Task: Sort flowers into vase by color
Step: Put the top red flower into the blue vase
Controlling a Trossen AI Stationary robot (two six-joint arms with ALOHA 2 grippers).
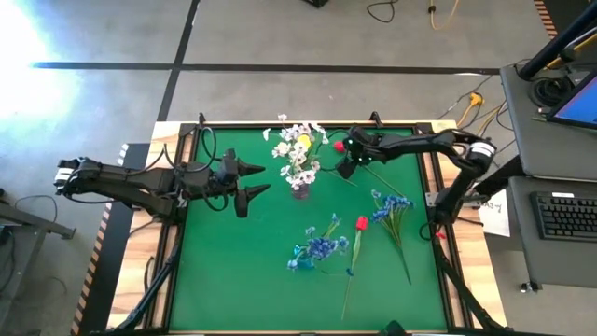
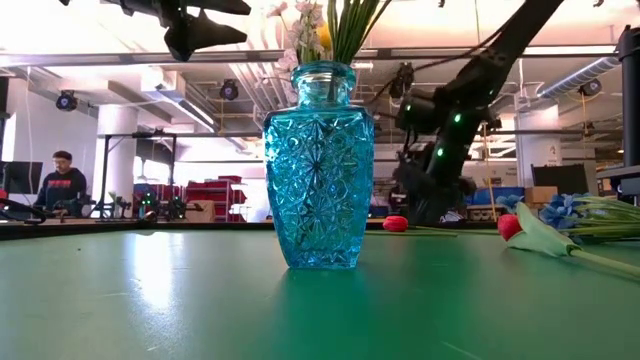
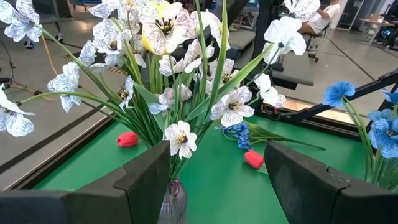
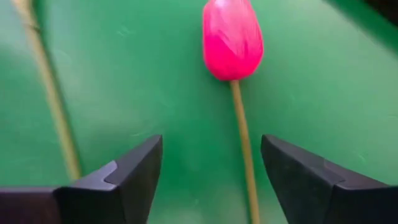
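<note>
A blue cut-glass vase (image 2: 320,165) stands upright on the green mat and holds blue flowers; a clear vase holds white blossoms (image 1: 300,154) and one yellow bud (image 3: 155,34). A red tulip (image 4: 232,40) lies flat near the far edge, its bud (image 1: 340,147) beside my right gripper (image 1: 345,168). That gripper (image 4: 211,168) is open, one finger on each side of the tulip's stem (image 4: 242,143), just above the mat. A second red tulip (image 1: 361,223) and two blue flowers (image 1: 317,250) (image 1: 392,205) lie on the mat. My left gripper (image 1: 266,179) hovers open, left of the clear vase and level with the blooms (image 3: 217,180).
Another green stem (image 4: 50,99) lies on the mat beside the right gripper. The table's wooden rim (image 1: 168,271) frames the mat. A desk with a keyboard (image 1: 569,215) stands to the right. A person (image 2: 62,185) sits far back in the room.
</note>
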